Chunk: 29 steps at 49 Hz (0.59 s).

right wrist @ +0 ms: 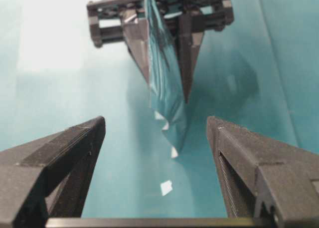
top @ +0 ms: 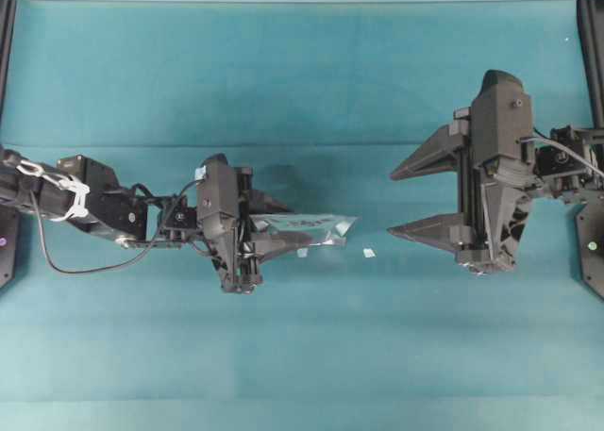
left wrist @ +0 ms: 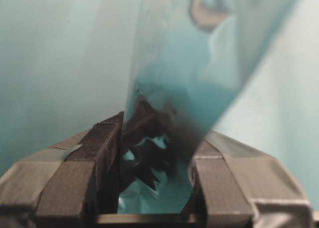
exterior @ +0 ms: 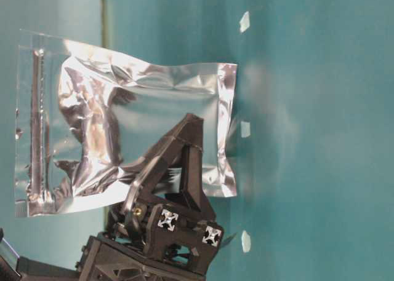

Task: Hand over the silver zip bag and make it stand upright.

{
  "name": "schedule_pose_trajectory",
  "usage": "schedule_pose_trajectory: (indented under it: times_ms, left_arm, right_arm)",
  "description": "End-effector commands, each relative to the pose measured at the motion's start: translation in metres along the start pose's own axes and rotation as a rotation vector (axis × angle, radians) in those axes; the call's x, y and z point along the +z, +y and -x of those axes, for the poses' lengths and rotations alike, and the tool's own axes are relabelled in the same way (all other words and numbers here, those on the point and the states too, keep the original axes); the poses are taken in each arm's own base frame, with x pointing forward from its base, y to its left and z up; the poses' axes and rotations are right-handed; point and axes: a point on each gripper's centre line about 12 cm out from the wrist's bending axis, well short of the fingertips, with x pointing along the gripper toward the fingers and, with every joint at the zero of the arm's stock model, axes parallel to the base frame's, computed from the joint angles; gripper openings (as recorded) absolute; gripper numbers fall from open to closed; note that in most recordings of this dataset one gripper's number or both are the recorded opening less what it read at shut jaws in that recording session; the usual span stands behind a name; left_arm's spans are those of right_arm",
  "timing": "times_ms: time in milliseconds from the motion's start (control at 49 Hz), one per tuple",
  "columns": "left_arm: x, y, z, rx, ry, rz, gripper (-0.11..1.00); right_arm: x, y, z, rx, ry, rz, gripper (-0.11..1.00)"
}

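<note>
that silver zip bag (top: 307, 229) pinched in the left gripper (top: 274, 226) looks feather-light, crinkly and slippery, so the wide-open right gripper (top: 408, 200) should probably grab its free end

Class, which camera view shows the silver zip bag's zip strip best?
The table-level view: the silver zip bag faces it flat, zip strip visible. Overhead and right wrist views show it edge-on in the left gripper; left wrist shows blurred foil.

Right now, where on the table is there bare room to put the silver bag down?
The wide mat above both arms is bare, and so is the strip below them. It is crowded between the left gripper, which holds the silver zip bag, and the open right gripper; a white scrap lies there.
</note>
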Motion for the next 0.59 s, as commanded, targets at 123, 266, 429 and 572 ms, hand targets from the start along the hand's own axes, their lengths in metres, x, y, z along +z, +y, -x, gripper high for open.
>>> schedule_pose_trajectory:
  times_ms: [123, 266, 429, 572]
  left_arm:
    - [0.0014, -0.0028, 0.0001, -0.008, 0.0, -0.003, 0.29]
    - [0.0013, -0.0034, 0.0001, -0.009, 0.0, -0.004, 0.29]
    - [0.0014, -0.0028, 0.0001, -0.008, 0.0, -0.003, 0.29]
    - [0.0008, -0.0034, 0.0004, -0.009, 0.001, -0.004, 0.29]
  right_arm:
    - [0.0046, 0.0015, 0.002, 0.005, -0.019, -0.009, 0.92]
    - [0.0028, 0.0012, 0.0016, 0.004, -0.015, -0.01, 0.92]
    - [0.0017, 0.0011, 0.0013, 0.004, -0.013, -0.02, 0.92]
    - [0.0005, 0.001, 0.001, 0.004, -0.01, -0.02, 0.92]
